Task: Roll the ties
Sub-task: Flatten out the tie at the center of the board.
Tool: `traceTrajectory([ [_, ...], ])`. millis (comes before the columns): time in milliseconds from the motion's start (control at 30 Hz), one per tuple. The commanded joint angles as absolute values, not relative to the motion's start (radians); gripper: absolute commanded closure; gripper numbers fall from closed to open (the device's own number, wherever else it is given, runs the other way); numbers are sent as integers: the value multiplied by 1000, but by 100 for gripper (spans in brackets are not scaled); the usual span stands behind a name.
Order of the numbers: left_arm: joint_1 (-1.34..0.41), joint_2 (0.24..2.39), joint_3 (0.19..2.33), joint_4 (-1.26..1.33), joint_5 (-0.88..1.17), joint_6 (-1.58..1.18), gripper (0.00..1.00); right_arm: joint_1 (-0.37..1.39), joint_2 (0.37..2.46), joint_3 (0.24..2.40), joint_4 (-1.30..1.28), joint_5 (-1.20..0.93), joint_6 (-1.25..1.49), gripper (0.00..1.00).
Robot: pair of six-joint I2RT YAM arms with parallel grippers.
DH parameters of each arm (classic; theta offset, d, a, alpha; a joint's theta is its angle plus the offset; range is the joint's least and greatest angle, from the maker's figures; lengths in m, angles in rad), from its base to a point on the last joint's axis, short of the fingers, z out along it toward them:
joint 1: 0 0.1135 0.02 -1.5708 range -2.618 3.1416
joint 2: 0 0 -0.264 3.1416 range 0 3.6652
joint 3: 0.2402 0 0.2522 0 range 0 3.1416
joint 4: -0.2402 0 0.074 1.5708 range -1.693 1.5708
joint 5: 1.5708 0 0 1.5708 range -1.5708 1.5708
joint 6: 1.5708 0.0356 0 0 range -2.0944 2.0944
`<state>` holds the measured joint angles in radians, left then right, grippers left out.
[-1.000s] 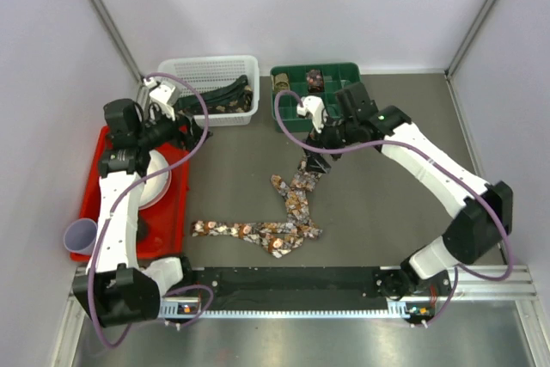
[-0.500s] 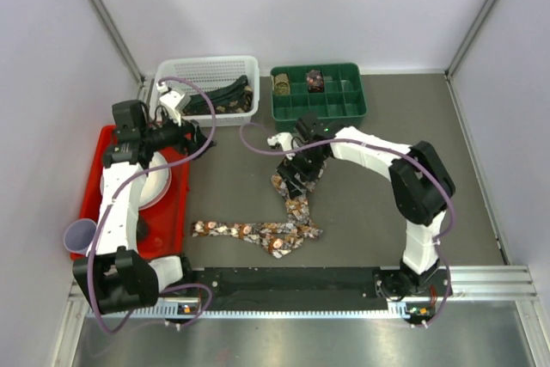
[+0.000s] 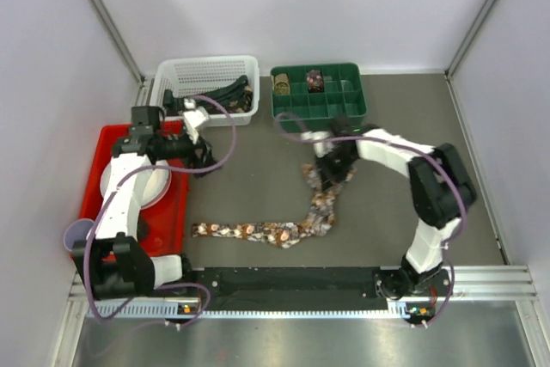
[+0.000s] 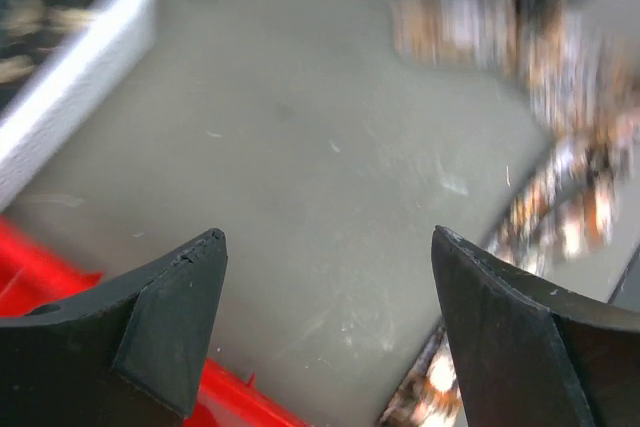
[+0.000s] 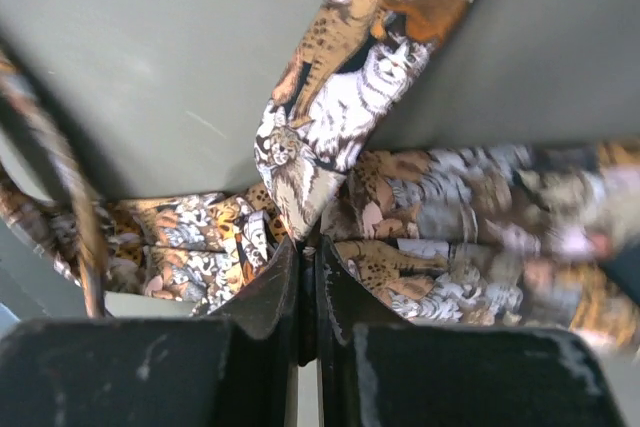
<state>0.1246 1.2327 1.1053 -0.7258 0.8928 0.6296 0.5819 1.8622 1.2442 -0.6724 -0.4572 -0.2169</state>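
**Tie pulled right and laid down; left arm swings in**

Top view. Grey table [image 3: 249, 182], pale enclosure walls [image 3: 284, 6]. At the rear stands a white basket [image 3: 209, 61] with dark ties [image 3: 225, 94]. Beside it is a green compartment tray [image 3: 318, 114] with two rolled ties [image 3: 314, 80] in its back cells. Over the last second the right gripper [image 3: 330, 169] has dropped from beside that tray to the table and moved right. It took the upper leg of the cat-print tie [image 3: 258, 230] with it. The tie now lies flat in a cleaner L, its long leg running along the near side. The left gripper [image 3: 206, 161] has swung from the red tray [image 3: 90, 191] toward the table's middle.

Left wrist. Jaws spread wide with nothing between them and bare table below. The tie is a blur at right, apart from the fingers.

Right wrist. The fingers [image 5: 275, 282] are pinched closed on a fold of the tie; which end cannot be told.

Judgement: no coil has been started. This reads as straightening before the roll, with the left arm arriving to assist.
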Motion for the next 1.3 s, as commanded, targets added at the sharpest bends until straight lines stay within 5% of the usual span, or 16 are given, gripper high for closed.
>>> traceTrajectory([
  [0, -38, 1287, 1111, -1052, 827, 1099, 13, 298, 1604, 1123, -672, -348, -82, 100],
  [300, -265, 1471, 989, -851, 649, 1169, 20, -26, 1351, 947, -689, -158, -43, 100],
  [600, -331, 1756, 1215, -1264, 770, 1207, 33, -32, 1345, 930, -710, -98, -84, 100],
  [1067, -616, 1697, 983, -1034, 543, 957, 34, -32, 1305, 882, -721, -98, -222, 100],
  [1200, -660, 1683, 939, -964, 470, 894, 53, -34, 1307, 885, -723, -97, -229, 100],
  [1267, -660, 1674, 939, -907, 415, 835, 77, -34, 1304, 884, -710, -87, -230, 100],
])
